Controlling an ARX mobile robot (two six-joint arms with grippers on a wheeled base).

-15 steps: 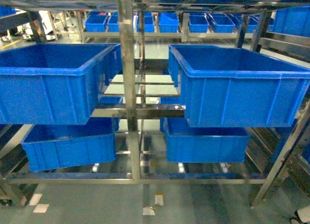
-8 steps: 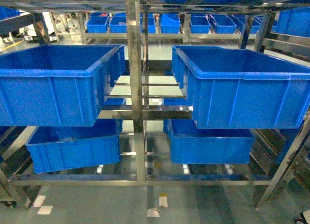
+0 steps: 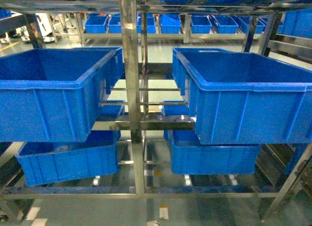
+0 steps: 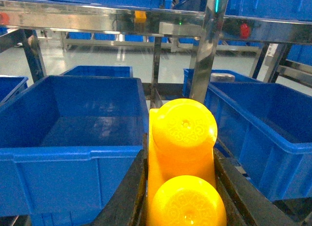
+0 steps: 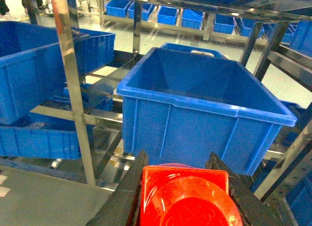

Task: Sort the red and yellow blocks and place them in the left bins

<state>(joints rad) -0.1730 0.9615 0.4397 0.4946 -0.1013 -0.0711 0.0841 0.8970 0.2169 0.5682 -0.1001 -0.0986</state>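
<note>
The orange-yellow block (image 4: 181,148) with two round studs stands between the dark jaws of my left gripper (image 4: 180,160), which is shut on it. Beyond it to the left, an upper left bin (image 4: 68,172) sits open-topped. My right gripper (image 5: 177,162) is shut on the red block (image 5: 185,194), low in front of a blue crate (image 5: 195,133). The head view shows the two left bins stacked on the rack, one above (image 3: 44,113) and one below (image 3: 68,165). Neither gripper shows in that view.
A steel upright (image 3: 129,89) splits the rack between the left bins and two right crates, upper (image 3: 248,113) and lower (image 3: 214,160). Steel crossbars (image 3: 146,123) run between them. Further shelves of blue crates (image 3: 200,23) stand behind. A slanted steel brace (image 3: 287,187) rises at the lower right.
In the head view the rack and crates have grown larger and dropped lower in the picture, after a brief shift to the right.
</note>
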